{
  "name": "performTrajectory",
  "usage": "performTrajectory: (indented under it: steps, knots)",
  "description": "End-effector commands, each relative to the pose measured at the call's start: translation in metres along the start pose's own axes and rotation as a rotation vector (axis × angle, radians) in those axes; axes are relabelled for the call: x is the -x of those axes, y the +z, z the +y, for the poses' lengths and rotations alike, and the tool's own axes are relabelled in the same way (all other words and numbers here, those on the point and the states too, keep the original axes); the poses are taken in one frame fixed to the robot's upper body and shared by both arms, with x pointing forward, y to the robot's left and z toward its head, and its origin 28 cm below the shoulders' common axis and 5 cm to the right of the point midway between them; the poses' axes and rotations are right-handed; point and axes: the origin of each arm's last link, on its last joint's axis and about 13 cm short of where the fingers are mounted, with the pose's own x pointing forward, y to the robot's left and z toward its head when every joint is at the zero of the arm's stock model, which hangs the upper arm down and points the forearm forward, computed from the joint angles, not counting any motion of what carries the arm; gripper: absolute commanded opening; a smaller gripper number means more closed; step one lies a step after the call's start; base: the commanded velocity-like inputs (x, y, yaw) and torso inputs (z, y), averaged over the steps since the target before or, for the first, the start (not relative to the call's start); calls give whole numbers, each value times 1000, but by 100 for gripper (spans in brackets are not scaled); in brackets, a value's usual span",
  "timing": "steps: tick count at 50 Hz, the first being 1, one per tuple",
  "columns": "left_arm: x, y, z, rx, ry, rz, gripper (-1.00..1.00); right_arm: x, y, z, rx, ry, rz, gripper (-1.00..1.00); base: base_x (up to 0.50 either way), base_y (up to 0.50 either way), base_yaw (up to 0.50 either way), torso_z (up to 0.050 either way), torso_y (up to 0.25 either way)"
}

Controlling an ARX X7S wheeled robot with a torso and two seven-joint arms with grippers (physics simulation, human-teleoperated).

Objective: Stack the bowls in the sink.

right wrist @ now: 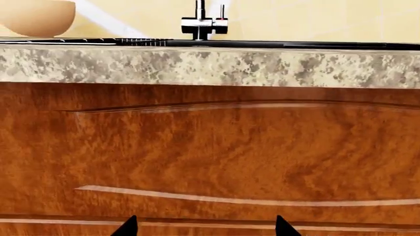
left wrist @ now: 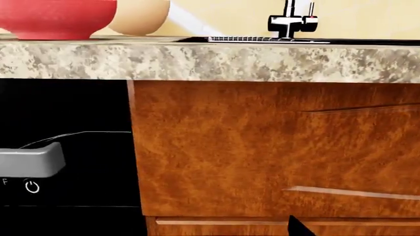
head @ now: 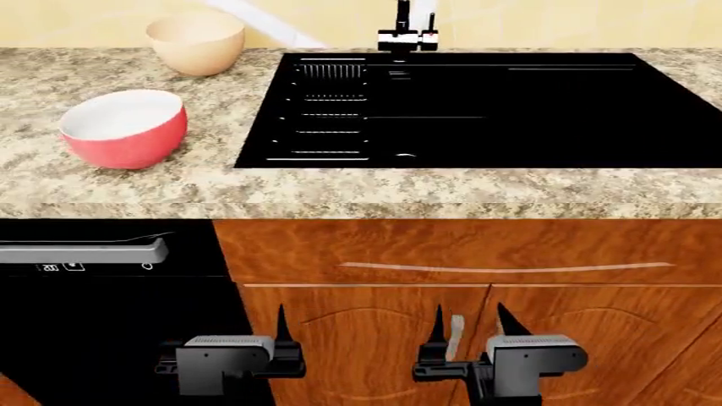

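The red bowl [head: 124, 127], white inside, sits upright on the counter left of the sink. The beige-cream bowl [head: 195, 41] stands behind it near the wall. Both also show over the counter edge in the left wrist view: the red bowl [left wrist: 56, 18] and the beige bowl [left wrist: 139, 15]. The black sink [head: 451, 110] is empty, with its faucet [head: 407, 30] at the back. My left gripper [head: 248, 328] and right gripper [head: 469, 326] hang low in front of the cabinets, below counter height, both open and empty. Only one left fingertip [left wrist: 298, 228] shows against the wood.
The granite counter [head: 338, 190] has its front edge above both grippers. A black dishwasher [head: 101, 288] with a grey handle [head: 84, 251] stands below the bowls. Wooden cabinet doors and a drawer [head: 496, 254] are under the sink.
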Motion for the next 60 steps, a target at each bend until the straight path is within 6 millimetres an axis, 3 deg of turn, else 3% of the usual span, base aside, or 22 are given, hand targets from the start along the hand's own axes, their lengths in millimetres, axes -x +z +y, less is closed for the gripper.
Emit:
performTrajectory:
  steps: [1, 53, 60]
  knots:
    - [0, 0, 0, 2, 1, 1, 100, 0, 0, 0, 0, 0, 1, 100, 0, 500, 0, 0, 0]
    - [0, 1, 0, 5, -2, 3, 100, 0, 0, 1, -2, 8, 7, 100, 0, 500, 0, 0, 0]
    - [1, 0, 1, 12, 3, 9, 100, 1, 1, -2, -24, -31, 13, 100, 0, 3, 0, 0, 0]
